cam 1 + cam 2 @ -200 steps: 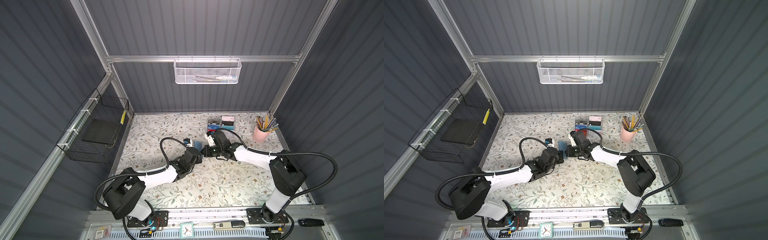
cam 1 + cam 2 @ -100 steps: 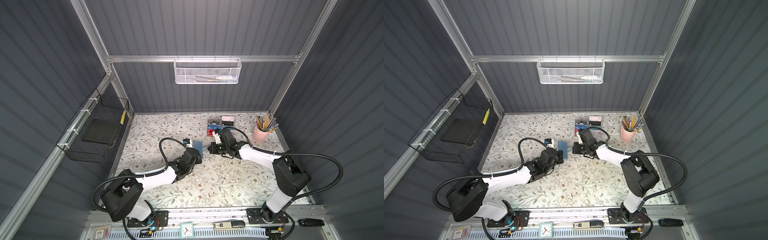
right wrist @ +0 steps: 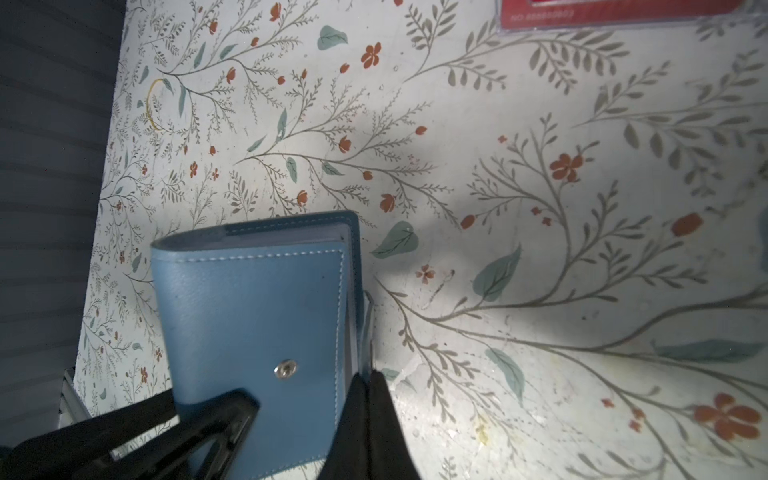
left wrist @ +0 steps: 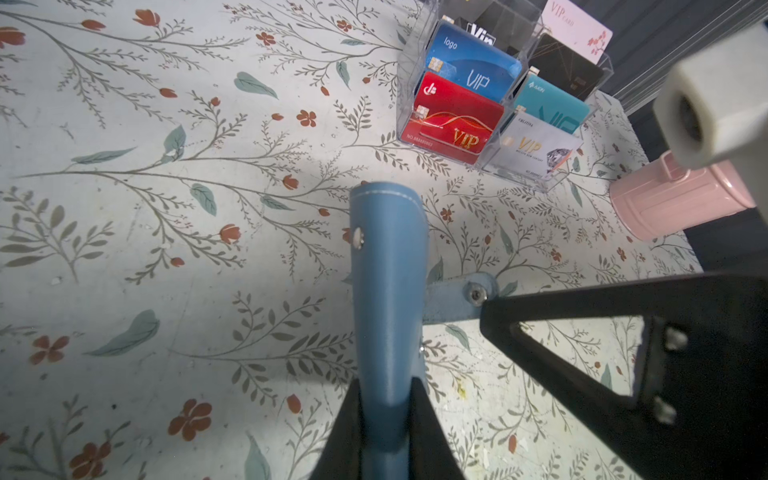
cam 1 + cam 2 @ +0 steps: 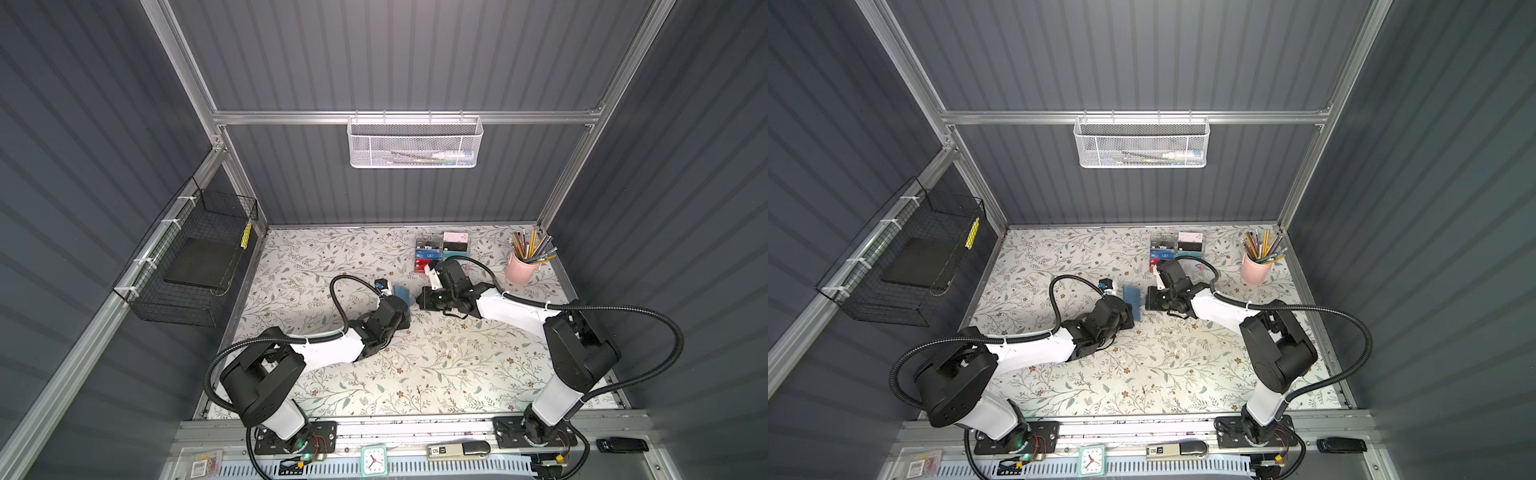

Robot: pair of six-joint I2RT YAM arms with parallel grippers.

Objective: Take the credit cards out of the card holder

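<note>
Slate-blue card holder, upright over the table's middle: left gripper clamps its spine; right gripper, pinching the closure tab, has drawn back, unsnapping it; credit cards inside, unseen.

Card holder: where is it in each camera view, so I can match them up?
Top view: card holder mid-table.
Top view: card holder mid-table too.
Left wrist: card holder edge-on, mid-frame.
Right wrist: card holder broadside, snap showing.
Shared landmark: clear card rack.
</note>
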